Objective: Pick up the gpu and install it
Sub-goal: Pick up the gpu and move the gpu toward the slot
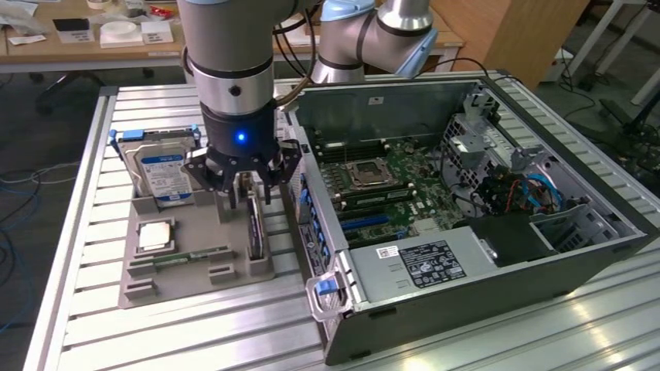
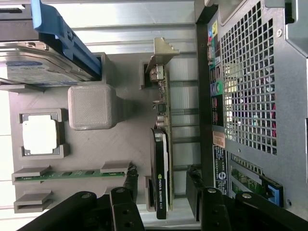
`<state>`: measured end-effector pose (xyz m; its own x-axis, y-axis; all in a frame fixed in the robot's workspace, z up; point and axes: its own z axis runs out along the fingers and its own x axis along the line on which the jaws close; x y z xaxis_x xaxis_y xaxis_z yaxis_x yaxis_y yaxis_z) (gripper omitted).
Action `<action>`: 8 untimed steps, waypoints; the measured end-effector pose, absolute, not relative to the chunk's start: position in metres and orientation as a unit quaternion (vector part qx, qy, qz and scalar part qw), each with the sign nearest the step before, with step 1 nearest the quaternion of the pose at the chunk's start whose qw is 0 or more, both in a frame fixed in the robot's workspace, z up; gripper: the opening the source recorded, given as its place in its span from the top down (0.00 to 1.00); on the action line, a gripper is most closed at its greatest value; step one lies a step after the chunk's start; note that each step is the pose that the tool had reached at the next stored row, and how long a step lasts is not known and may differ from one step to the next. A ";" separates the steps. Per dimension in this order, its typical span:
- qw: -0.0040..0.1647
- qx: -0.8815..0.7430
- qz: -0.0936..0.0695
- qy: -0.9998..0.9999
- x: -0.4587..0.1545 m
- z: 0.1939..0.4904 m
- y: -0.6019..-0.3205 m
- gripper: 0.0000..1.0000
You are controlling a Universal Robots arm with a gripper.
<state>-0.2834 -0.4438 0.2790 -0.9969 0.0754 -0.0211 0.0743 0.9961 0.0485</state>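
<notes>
The gpu [image 1: 255, 229] stands on its long edge in a slot of the grey holder [image 1: 185, 272], beside the open computer case [image 1: 464, 201]. It is a thin black card [image 2: 161, 159] with a silver end bracket [image 2: 161, 53]. My gripper [image 1: 250, 197] hangs just above the card, open. In the wrist view the gripper [image 2: 161, 180] has one black finger [image 2: 129, 180] on each side of the card's black cooler end, with a gap to the card on both sides. Nothing is held.
The holder [image 2: 91, 154] also carries a silver hard drive [image 1: 165, 174] with a blue bracket, a square processor [image 1: 157, 234] and a green memory stick [image 1: 191, 256]. The case's rear panel [image 2: 250, 96] stands close beside the card. The motherboard [image 1: 366, 193] lies exposed inside the case.
</notes>
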 end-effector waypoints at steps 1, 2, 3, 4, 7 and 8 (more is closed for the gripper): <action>0.011 0.037 0.024 0.999 -0.283 0.279 -0.444 0.47; 0.011 0.037 0.024 0.999 -0.283 0.279 -0.444 0.47; 0.011 0.037 0.024 0.999 -0.283 0.279 -0.444 0.47; 0.011 0.037 0.024 0.999 -0.283 0.279 -0.444 0.47; 0.012 0.037 0.024 0.999 -0.283 0.277 -0.444 0.47; 0.011 0.037 0.024 0.999 -0.283 0.277 -0.444 0.47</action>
<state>-0.2834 -0.4438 0.2769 -0.9969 0.0754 -0.0211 0.0743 0.9961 0.0485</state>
